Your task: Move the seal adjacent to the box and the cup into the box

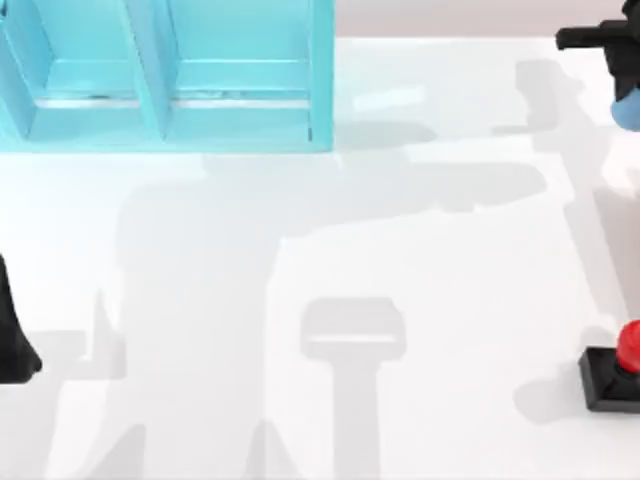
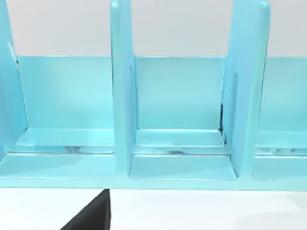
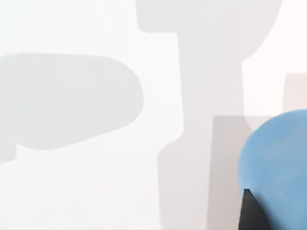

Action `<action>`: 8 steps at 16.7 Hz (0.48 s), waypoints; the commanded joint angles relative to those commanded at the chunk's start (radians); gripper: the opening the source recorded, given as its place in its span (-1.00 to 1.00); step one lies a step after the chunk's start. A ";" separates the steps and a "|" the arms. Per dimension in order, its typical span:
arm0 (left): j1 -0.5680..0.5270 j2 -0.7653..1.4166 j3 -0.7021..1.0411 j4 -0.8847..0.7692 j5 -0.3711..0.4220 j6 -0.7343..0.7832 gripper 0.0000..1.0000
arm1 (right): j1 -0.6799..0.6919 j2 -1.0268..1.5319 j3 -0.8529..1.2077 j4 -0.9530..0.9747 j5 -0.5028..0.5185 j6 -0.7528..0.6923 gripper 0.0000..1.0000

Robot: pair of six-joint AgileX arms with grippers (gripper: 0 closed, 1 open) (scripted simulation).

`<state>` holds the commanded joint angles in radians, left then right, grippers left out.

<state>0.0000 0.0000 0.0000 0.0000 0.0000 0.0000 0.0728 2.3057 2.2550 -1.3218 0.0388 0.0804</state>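
Note:
The blue cup hangs at the far right edge of the table in the top view, with my right gripper shut on it. In the right wrist view the cup is close up above the white table, and one dark finger lies against its side. The seal, a red knob on a black block, stands near the front right edge. The cyan box, split into compartments, sits at the back left. My left arm is parked at the left edge, facing the box.
White table with arm shadows across the middle. The box has upright dividers between its open compartments. A dark part of my left arm shows low in the left wrist view.

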 joint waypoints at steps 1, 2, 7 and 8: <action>0.000 0.000 0.000 0.000 0.000 0.000 1.00 | -0.024 -0.042 -0.054 0.007 0.001 -0.025 -1.00; 0.000 0.000 0.000 0.000 0.000 0.000 1.00 | -0.051 -0.090 -0.118 0.016 0.001 -0.053 -1.00; 0.000 0.000 0.000 0.000 0.000 0.000 1.00 | -0.225 -0.387 -0.552 0.063 0.005 -0.225 -1.00; 0.000 0.000 0.000 0.000 0.000 0.000 1.00 | -0.262 -0.452 -0.647 0.073 0.006 -0.263 -1.00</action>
<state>0.0000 0.0000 0.0000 0.0000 0.0000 0.0000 -0.1892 1.8541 1.6085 -1.2487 0.0448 -0.1824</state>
